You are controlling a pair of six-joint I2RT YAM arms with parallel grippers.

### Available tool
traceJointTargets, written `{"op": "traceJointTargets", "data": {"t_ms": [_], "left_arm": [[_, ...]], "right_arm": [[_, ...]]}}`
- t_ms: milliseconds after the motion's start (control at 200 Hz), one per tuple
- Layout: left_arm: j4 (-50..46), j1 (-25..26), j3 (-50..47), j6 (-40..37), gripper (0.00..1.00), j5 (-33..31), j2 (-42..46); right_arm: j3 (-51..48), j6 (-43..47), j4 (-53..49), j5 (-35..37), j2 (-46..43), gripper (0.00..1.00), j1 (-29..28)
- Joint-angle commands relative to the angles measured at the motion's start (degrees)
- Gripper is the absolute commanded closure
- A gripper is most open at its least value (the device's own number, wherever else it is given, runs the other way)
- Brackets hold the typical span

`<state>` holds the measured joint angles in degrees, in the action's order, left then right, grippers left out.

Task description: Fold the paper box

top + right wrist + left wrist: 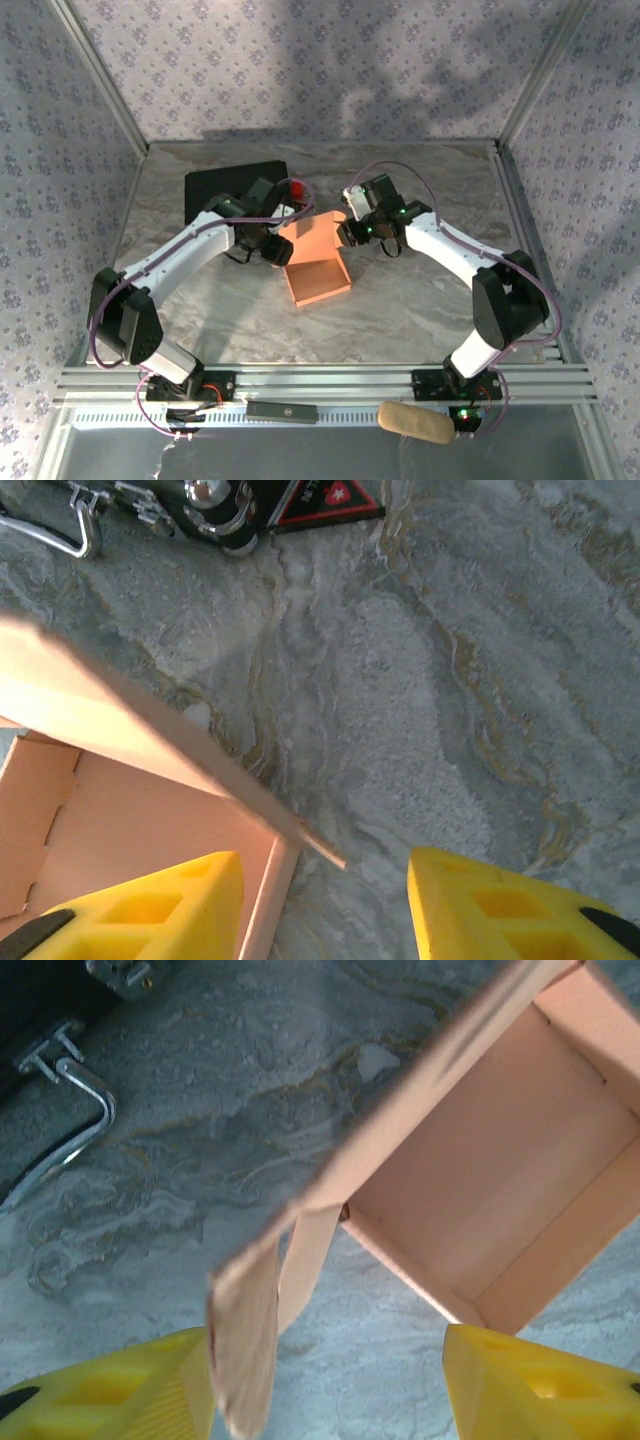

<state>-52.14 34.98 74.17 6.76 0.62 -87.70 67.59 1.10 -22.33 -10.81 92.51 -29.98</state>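
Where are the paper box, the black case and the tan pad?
paper box [320, 282]: top external view, inner floor of its open tray.
black case [222, 186]: top external view, bare top face.
tan pad [415, 421]: top external view, its middle.

Even soft overhead light, diffuse shadows on back wall [330, 60], paper box [500, 1180] flap blurred (left wrist view), table [450, 680] sharp.

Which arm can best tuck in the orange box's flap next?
Probably left: the paper box's loose flap hangs between the left gripper's open fingers, while the right gripper's gap is mostly over bare table.
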Motion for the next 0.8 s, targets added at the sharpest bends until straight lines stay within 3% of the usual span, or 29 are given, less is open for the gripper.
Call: {"op": "traceJointTargets", "data": {"t_ms": [0, 340, 795], "left_arm": [[3.10, -0.25, -0.10, 0.16, 0.42, 0.17, -0.82], [2.59, -0.26, -1.04, 0.42, 0.55, 0.79, -1.34], [2.13, -0.09, -1.84, 2.82, 0.72, -0.12, -1.00]], "right_arm": [[3.31, 2.78, -1.53, 1.14, 0.85, 0.53, 0.13], [4.12, 3.71, -1.68, -1.26, 2.90, 0.57, -0.85], [3.82, 2.99, -1.98, 0.91, 2.95, 0.73, -2.72]]}}
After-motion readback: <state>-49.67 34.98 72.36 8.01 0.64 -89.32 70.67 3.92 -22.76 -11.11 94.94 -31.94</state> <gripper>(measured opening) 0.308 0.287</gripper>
